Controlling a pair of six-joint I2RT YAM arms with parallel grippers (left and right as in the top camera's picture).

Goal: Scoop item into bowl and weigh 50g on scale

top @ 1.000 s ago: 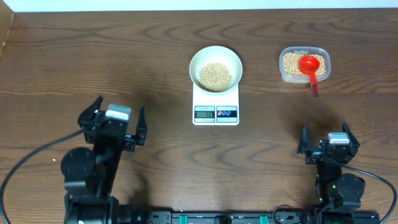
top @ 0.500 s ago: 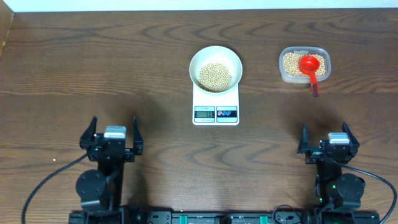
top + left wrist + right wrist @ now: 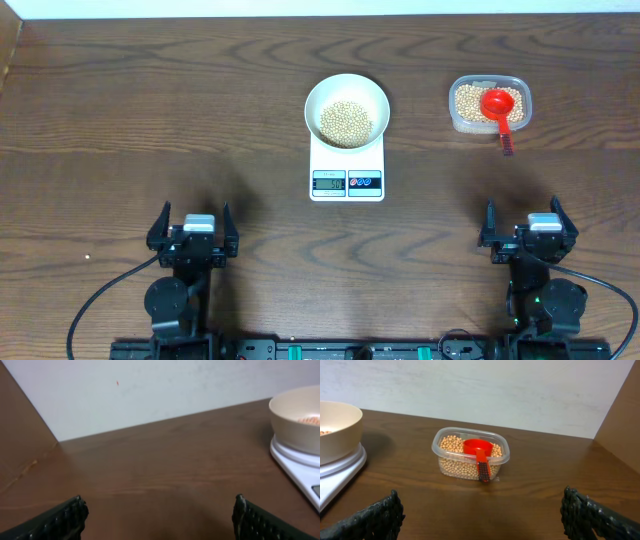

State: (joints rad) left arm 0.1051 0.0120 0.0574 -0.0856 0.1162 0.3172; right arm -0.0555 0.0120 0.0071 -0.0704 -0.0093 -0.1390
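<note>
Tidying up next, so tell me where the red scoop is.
In the overhead view, the red scoop rests in the clear tub of beans, on the right side, right of the bowl on the scale.

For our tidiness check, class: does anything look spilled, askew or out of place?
One thing stands out. The beans sit inside the bowl on the scale, and the red scoop rests in the tub; one stray bean lies on the table at the left.

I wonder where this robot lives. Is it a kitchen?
Probably a robot test bench, not a kitchen: a left arm and right arm are mounted at the edge of a wooden table, a plain wall behind, with a kitchen scale and bean tub set out.
</note>
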